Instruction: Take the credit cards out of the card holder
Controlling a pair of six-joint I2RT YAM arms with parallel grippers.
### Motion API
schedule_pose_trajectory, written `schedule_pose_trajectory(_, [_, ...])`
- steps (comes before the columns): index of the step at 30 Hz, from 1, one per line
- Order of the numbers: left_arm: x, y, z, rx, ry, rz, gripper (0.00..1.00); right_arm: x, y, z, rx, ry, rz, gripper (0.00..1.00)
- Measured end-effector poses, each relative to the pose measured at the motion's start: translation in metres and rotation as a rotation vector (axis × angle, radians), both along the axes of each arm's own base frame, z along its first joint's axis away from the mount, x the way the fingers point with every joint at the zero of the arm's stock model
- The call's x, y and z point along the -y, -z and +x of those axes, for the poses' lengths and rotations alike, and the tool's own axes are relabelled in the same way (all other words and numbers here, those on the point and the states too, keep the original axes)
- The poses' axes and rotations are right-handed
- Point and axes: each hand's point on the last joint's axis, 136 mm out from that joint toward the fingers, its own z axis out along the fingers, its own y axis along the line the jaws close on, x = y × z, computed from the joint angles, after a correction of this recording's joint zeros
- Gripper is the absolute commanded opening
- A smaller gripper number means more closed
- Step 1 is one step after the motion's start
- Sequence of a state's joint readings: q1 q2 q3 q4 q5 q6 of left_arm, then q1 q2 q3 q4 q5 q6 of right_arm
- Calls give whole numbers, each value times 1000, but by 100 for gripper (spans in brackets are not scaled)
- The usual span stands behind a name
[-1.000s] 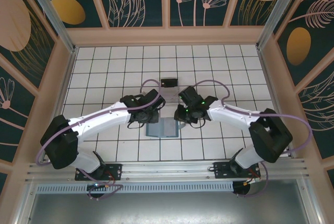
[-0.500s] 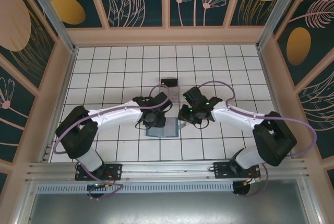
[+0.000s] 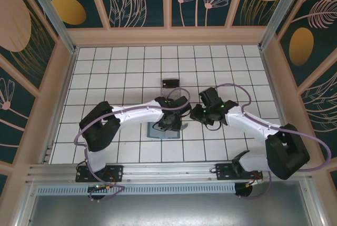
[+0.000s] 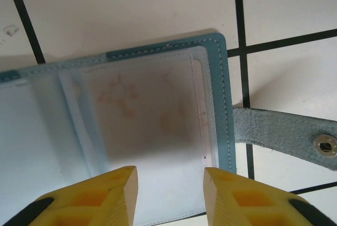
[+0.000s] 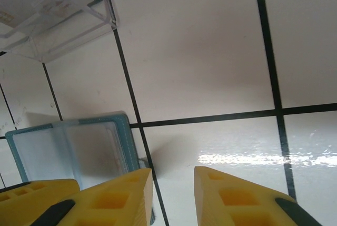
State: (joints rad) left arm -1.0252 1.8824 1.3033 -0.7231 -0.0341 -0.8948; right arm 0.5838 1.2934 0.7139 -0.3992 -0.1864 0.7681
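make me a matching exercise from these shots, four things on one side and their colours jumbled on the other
Things
1. card holder
2. plastic box
3. snap on the strap
4. left arm's fingers

Colours
a. yellow
b. silvery metal
c. teal
d. see-through

Pairs: 1-c, 2-d, 3-b, 4-a

Bright even light; glare streak on tiles [image 5: 242, 158]; soft shadows; left fingers [image 4: 100, 197] sharp.
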Motion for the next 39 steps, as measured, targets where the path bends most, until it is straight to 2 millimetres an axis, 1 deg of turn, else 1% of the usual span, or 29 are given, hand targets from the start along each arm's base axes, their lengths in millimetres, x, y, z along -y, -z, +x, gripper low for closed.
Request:
schedule_pose_trajectory(8, [4,4,-2,-23,-33,25,48,10,-2,5,11,-7,19,27])
schedule_pose_trajectory(12, [5,6,-2,-29,-40,33,50,13,1,4,7,-14,19,27])
schedule_pose_trajectory(16, [6,8,-1,-35,-42,42,50,14,2,3,4,-23,24,27])
schedule_pose_trajectory(23, [3,20,-3,-53,-42,75,50,15,2,4,4,-26,29,27])
schedule_pose_trajectory(27, [4,20,-3,-53,-42,75,50,15,4,2,2,-32,25,27])
schedule_pose_trajectory(31, [4,20,-3,-53,-41,75,46,16,5,2,2,-35,24,26])
schedule_pose_trajectory(39, [6,20,-3,-49,-38,67,32,16,5,2,2,-35,24,25])
